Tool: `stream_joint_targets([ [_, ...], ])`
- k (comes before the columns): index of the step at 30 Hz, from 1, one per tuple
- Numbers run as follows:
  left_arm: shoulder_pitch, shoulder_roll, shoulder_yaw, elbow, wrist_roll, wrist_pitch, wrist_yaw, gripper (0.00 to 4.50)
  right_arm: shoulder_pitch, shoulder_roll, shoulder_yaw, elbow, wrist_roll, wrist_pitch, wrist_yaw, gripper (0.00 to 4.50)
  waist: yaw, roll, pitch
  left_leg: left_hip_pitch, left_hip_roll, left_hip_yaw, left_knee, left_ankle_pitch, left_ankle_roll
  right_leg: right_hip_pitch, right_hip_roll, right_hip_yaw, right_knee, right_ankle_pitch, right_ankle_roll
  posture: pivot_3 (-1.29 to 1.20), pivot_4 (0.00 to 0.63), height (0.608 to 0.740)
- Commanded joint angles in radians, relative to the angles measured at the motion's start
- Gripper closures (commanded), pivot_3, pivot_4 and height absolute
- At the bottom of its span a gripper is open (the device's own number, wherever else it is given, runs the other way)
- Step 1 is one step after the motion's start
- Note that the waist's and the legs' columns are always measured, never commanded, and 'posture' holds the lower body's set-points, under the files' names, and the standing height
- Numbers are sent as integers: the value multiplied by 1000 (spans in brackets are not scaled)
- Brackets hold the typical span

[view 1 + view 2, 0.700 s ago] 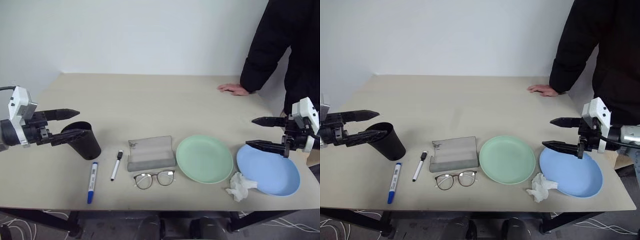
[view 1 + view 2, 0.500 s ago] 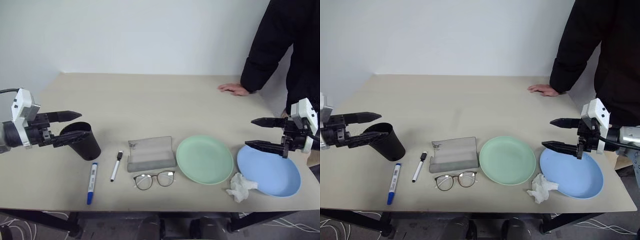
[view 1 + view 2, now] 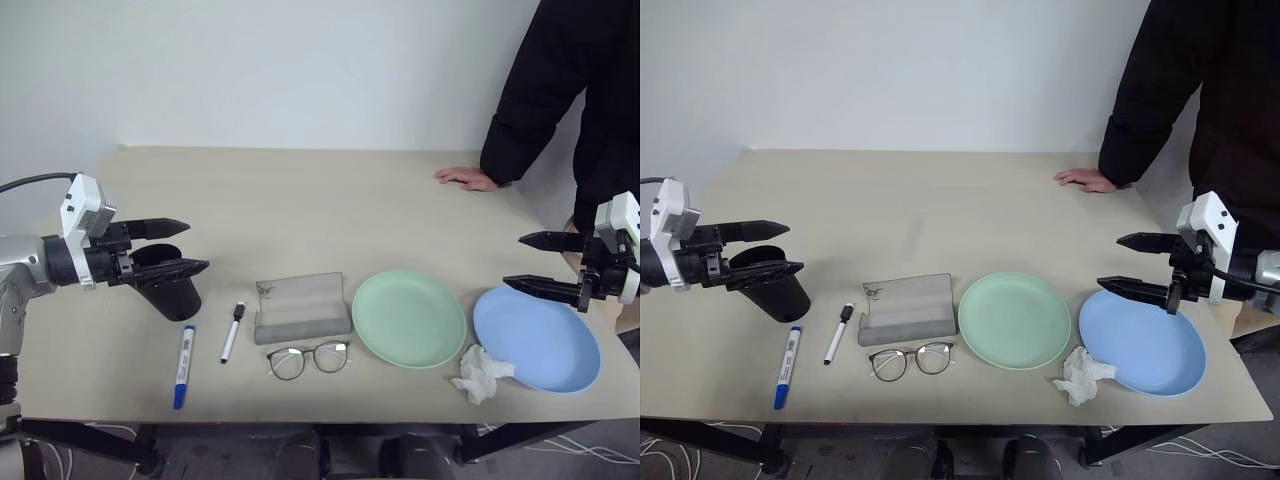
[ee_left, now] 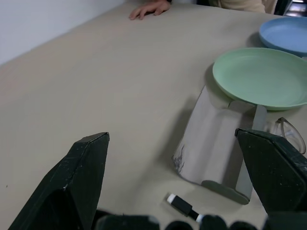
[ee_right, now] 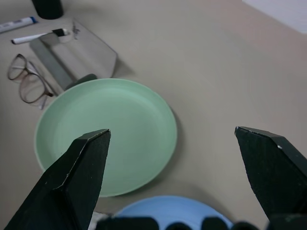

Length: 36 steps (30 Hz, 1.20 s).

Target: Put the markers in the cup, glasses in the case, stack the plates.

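On the table [image 3: 300,200], lower centre of the frame, I see every task item loose and nothing sorted. The left gripper [image 3: 180,246] hangs at the left edge with its fingers spread wide, holding nothing, right at the rim of the cup [image 3: 170,288]; I cannot tell whether the lower finger touches it. The blue-capped marker [image 3: 184,364] and black-capped marker [image 3: 232,331] lie just below and right of the cup. The case [image 3: 302,308] sits open at centre, with the glasses [image 3: 308,358] just in front of it, close but apart. The green plate [image 3: 409,317] lies right of the case, the blue plate [image 3: 537,340] further right, and a tissue [image 3: 480,373] rests against the blue plate's near rim. The right gripper [image 3: 532,264] hovers above the blue plate, fingers also apart and empty. A person's hand [image 3: 466,178] rests on the far right edge. Risks as I judge them: a low left finger could tip the cup, which looks light; the markers may roll when nudged; the thin glasses frame could slip or bend under a pinch; the tissue could drag along with the blue plate.
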Motion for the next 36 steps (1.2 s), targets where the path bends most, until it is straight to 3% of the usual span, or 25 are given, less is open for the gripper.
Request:
stream_joint_targets([
  [1,-11,9,28,-64,-15,1,18,31,-47,-35,5,25,-26,-6,-5,0,0,0,0,0,0,0,0,0,0,0,0,0,0,0,0,0,0,697],
  [11,7,-62,-8,-117,9,-26,79,31,15,-118,-36,155,-107,65,-75,0,2,2,1,0,-1,1,0,0,1,1,0,0,0,0,0,0,0,697],
  [15,-63,-97,-50,-56,30,-58,77,31,141,-123,-116,127,-119,108,-113,0,4,2,1,-1,-2,1,0,-1,1,2,0,0,1,0,1,0,0,697],
  [25,-99,-119,-89,21,56,-112,51,31,252,-15,-148,181,-181,193,-331,0,-1,1,0,0,-1,3,1,-1,1,1,1,2,2,1,1,0,0,697],
  [36,-21,-106,-39,-39,42,-91,75,31,216,50,-99,298,-215,120,-365,0,-1,1,1,1,-1,4,1,-1,2,1,1,3,2,1,2,0,0,697],
])
